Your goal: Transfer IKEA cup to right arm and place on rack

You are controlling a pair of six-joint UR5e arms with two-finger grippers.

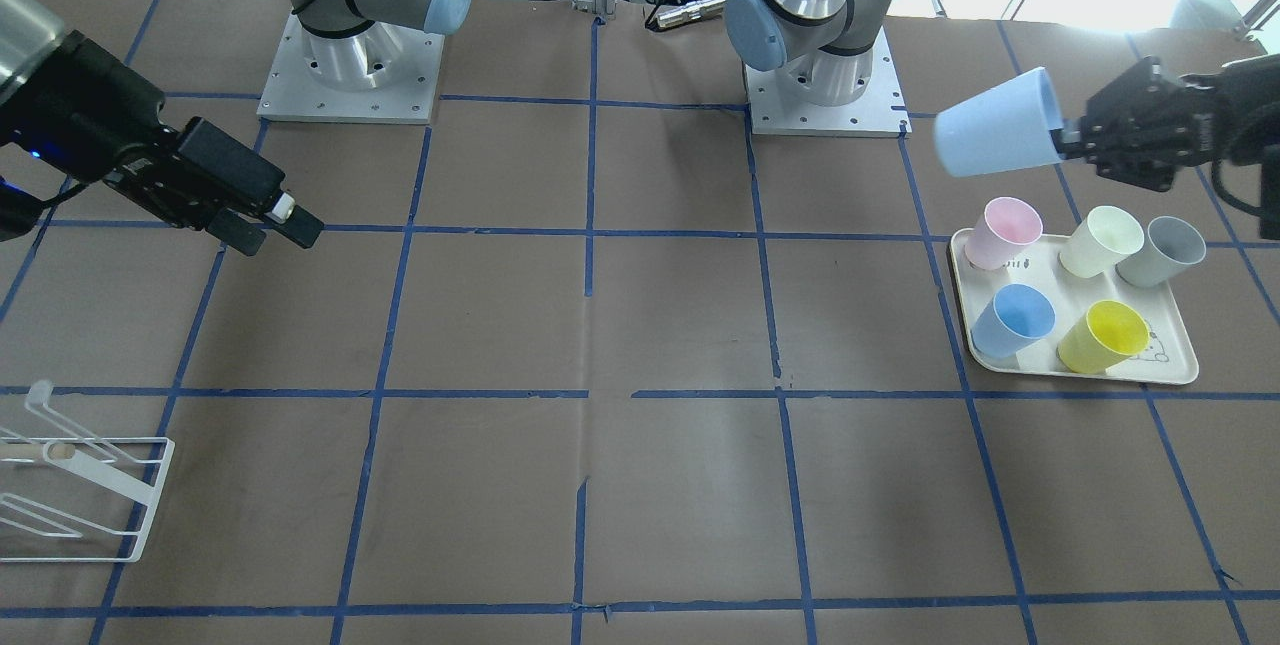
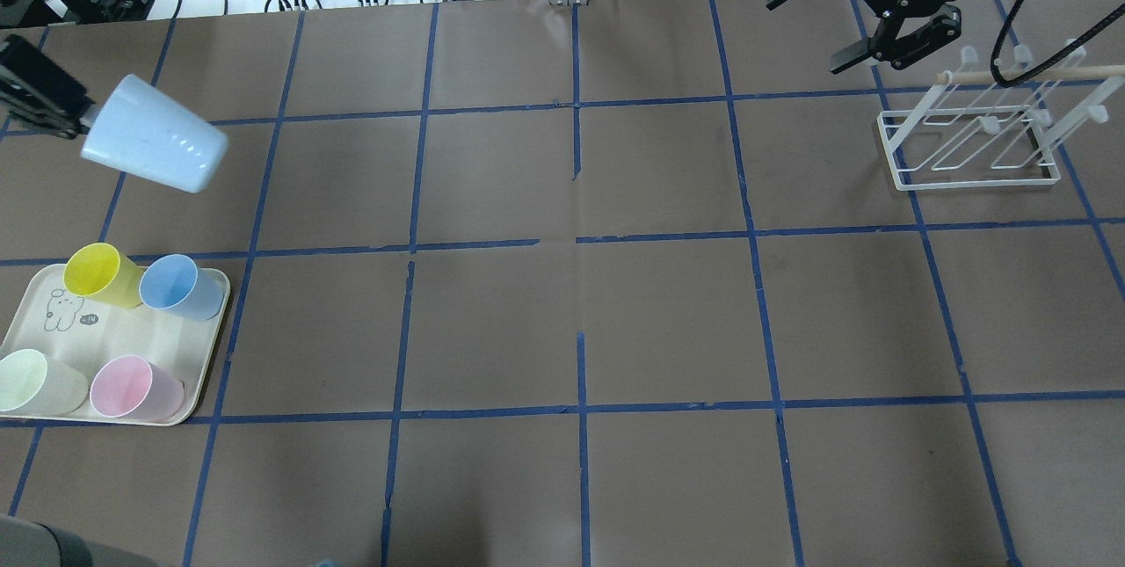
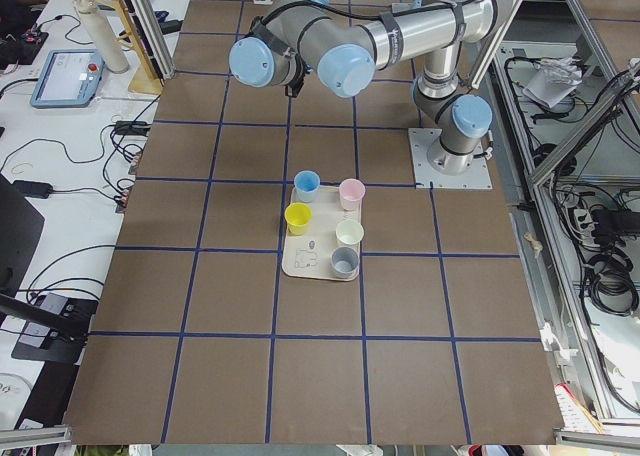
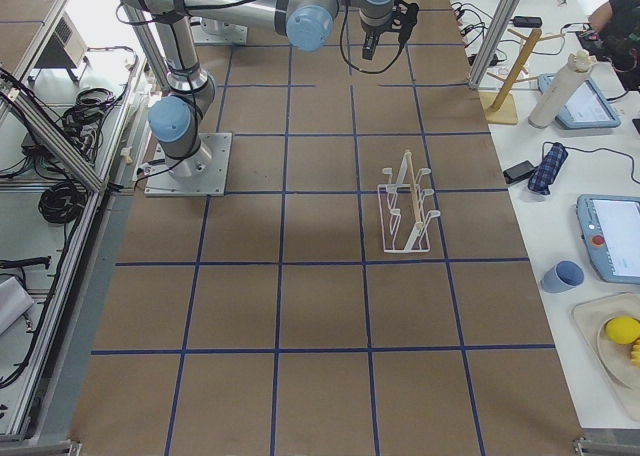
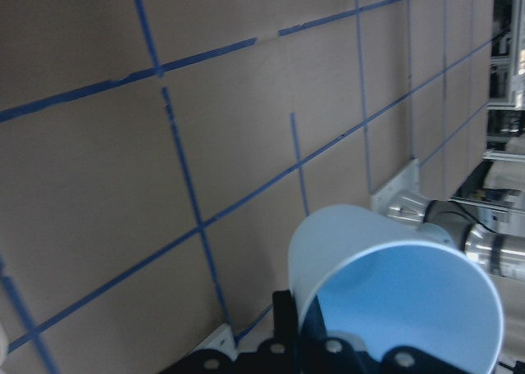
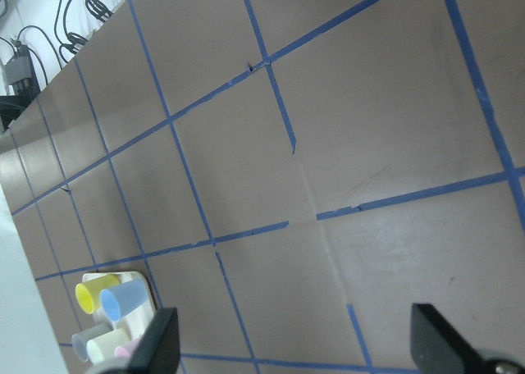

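Note:
My left gripper (image 1: 1062, 140) is shut on the rim of the pale sky-blue IKEA cup (image 1: 995, 137). It holds the cup on its side in the air, high above the table, base pointing toward the table's middle. The cup also shows in the overhead view (image 2: 154, 148) and the left wrist view (image 5: 394, 292). My right gripper (image 1: 270, 225) is open and empty, held above the table on the far side from the cup; in the overhead view (image 2: 813, 29) it hovers just beyond the rack. The white wire rack (image 2: 976, 141) with its wooden peg stands empty, also in the front view (image 1: 80, 495).
A cream tray (image 1: 1090, 375) under the left gripper holds pink (image 1: 1003, 233), cream (image 1: 1100, 241), grey (image 1: 1162, 251), deeper blue (image 1: 1013, 320) and yellow (image 1: 1103, 336) cups. The brown table has a blue tape grid. The arm bases (image 1: 350, 65) stand at the table's robot side.

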